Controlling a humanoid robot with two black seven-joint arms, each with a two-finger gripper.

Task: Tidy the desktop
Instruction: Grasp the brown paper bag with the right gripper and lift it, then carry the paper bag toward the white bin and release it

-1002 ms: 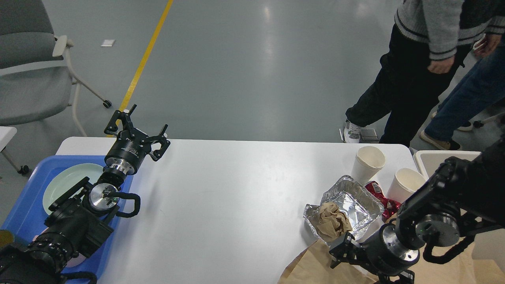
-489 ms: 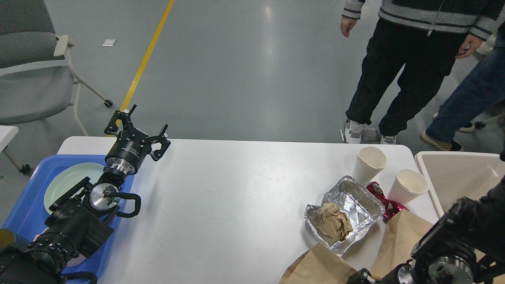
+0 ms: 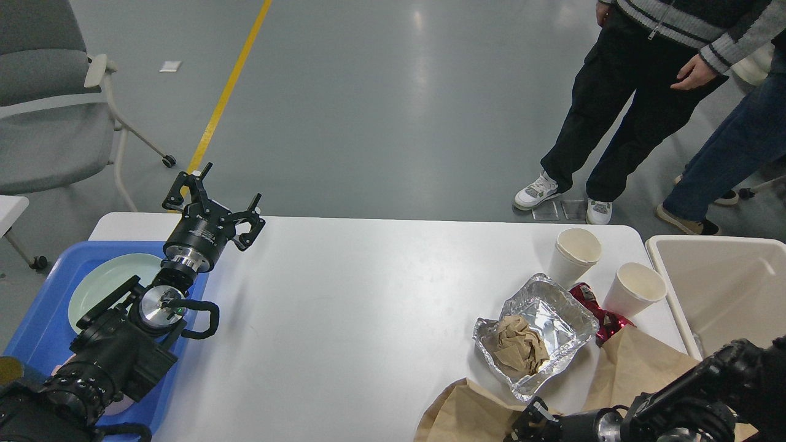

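The white desktop [image 3: 368, 307] carries litter at its right end. A foil tray [image 3: 552, 313] holds a crumpled brown paper ball [image 3: 516, 347]. Behind it stand two white paper cups [image 3: 574, 252] [image 3: 635, 288], with a red wrapper [image 3: 599, 307] between them and the foil. A flat brown paper bag [image 3: 632, 368] lies at the front right edge. My left gripper [image 3: 218, 193] hovers open and empty over the far left corner. My right gripper [image 3: 531, 423] is low at the bottom edge by the bag, dark and small, so its fingers cannot be told apart.
A blue tray [image 3: 43, 319] with a pale green plate [image 3: 104, 282] sits at the left under my left arm. A beige bin [image 3: 724, 288] stands off the right end. Two people [image 3: 620, 123] stand behind the table's right side, and a grey chair [image 3: 49, 123] at far left.
My right arm has pulled back and down toward the bottom edge, uncovering the paper bag and the bin. The people behind have shifted their feet. The left arm has not moved.
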